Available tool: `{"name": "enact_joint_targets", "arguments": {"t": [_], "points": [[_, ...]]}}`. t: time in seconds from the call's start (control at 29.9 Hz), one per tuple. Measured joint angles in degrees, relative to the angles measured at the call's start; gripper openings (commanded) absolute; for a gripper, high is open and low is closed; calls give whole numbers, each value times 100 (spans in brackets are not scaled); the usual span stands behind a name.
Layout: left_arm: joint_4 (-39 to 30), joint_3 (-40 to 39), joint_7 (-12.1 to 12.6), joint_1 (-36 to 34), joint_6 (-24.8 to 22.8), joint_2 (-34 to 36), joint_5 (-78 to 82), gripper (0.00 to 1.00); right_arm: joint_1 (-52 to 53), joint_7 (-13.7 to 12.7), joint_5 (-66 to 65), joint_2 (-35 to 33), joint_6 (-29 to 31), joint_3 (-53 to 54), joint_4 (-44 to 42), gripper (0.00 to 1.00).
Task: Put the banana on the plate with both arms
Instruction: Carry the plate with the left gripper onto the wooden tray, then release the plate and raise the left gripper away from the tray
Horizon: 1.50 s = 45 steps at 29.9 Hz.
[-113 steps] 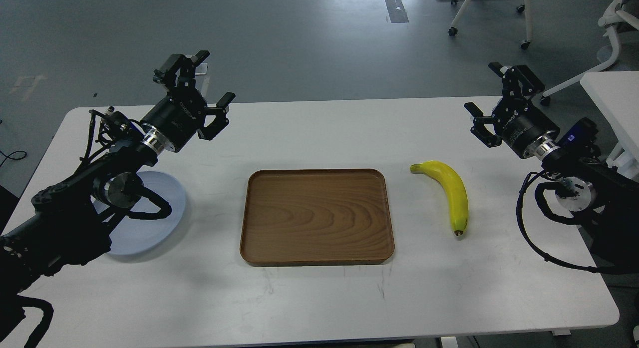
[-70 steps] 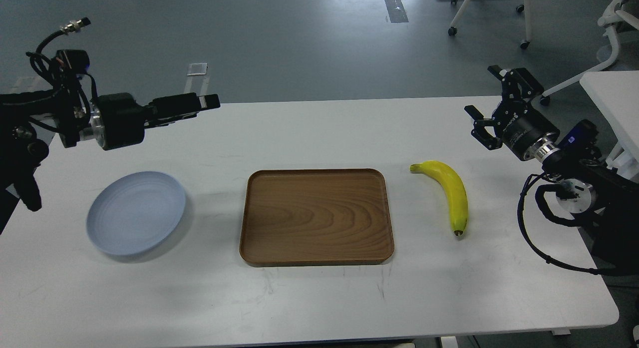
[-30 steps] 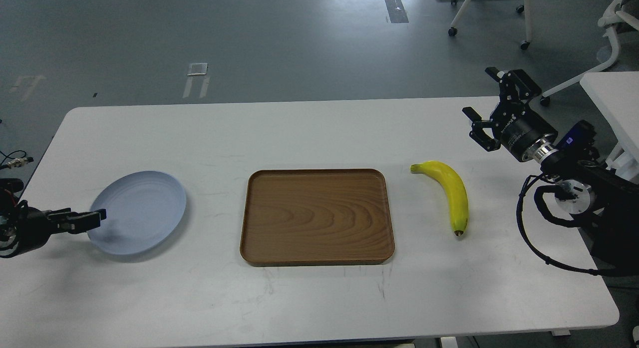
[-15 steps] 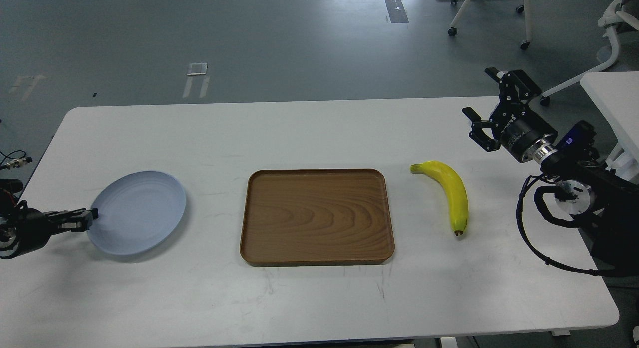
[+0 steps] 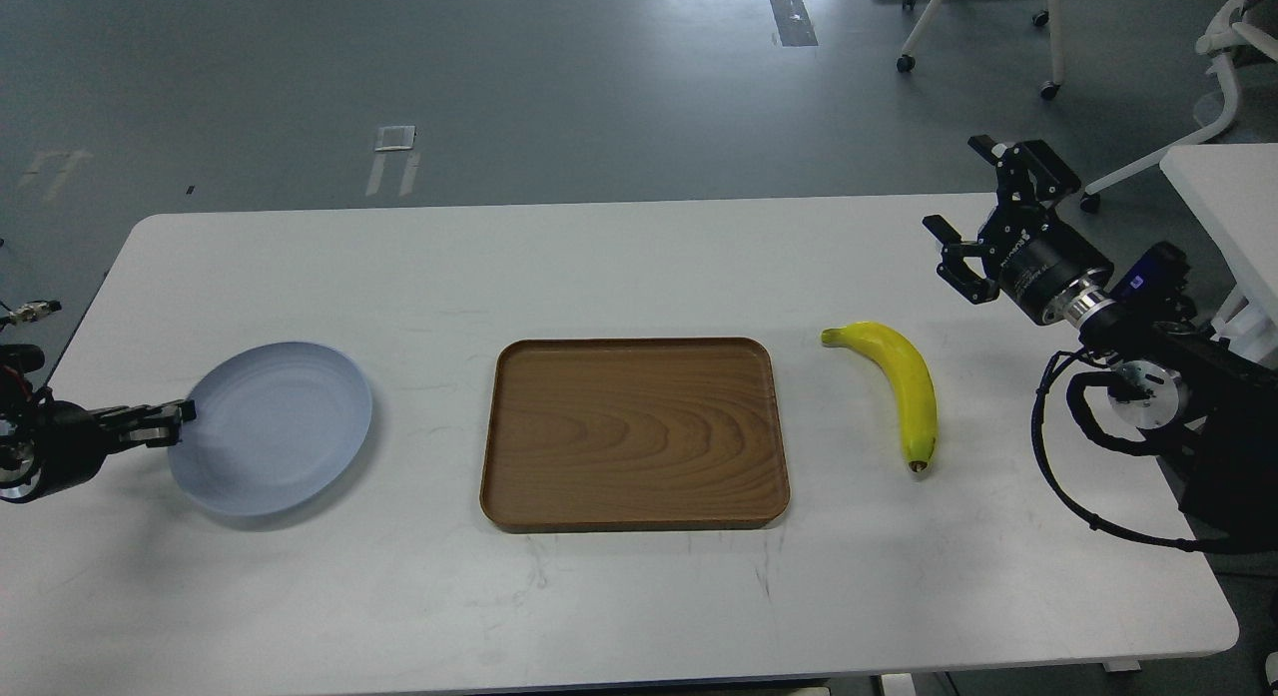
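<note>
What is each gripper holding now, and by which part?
The left gripper pinches the plate at its left rim. The right gripper is open, holding nothing.

A: How's the light?
B: Even, cool, overhead. The white table (image 5: 639, 267) is bright without glare; soft shadows sit under the plate (image 5: 270, 426) and along the wooden tray (image 5: 634, 431) near edge.
A: Sharpness?
B: Mostly crisp; wood grain reads clearly. The banana (image 5: 904, 381) looks saturated. The dark left gripper (image 5: 160, 423) loses detail

Yellow banana (image 5: 905, 383) flat; blue-grey plate (image 5: 275, 424) far left.
</note>
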Motion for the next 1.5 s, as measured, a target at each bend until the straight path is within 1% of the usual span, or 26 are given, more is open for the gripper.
{"name": "enact_joint_targets", "arguments": {"t": [0.1, 0.2, 0.3, 0.4, 0.5, 0.64, 0.74, 0.84, 0.94, 1.14, 1.5], "points": [[-342, 1, 0, -352, -126, 32, 34, 0, 0, 0, 0, 2, 0, 0, -6, 100], [-952, 4, 0, -872, -502, 51, 56, 0, 0, 0, 0, 26, 1, 0, -5, 100], [-1353, 5, -3, -1292, -870, -4, 68, 0, 5, 0, 0, 28, 0, 0, -14, 100], [-1597, 36, 1, -1714, -1183, -310, 74, 0, 22, 0, 0, 32, 0, 0, -18, 100], [-1659, 188, -1, -2010, -1320, -770, 96, 0, 65, 0, 0, 24, 0, 3, -33, 100], [-1457, 660, -2, -2339, -1346, -1475, 175, 0, 176, 0, 0, 7, 0, 44, -33, 100], [-1105, 879, -2, -2406, -1346, -1999, 207, 0, 247, 0, 3, 2, 0, 88, -31, 100], [-617, 930, -2, -2390, -1339, -2499, 258, 0, 289, 0, 8, 1, 0, 102, -31, 100], [-208, 983, -2, -2358, -1330, -2862, 386, 0, 296, 0, 9, -4, 0, 102, -32, 100], [78, 1222, -2, -2307, -1304, -3279, 424, 0, 279, 0, 9, -12, 0, 97, -38, 100], [619, 1244, -2, -2082, -1150, -3601, 419, 0, 261, 0, 9, -11, 0, 57, -36, 100]]}}
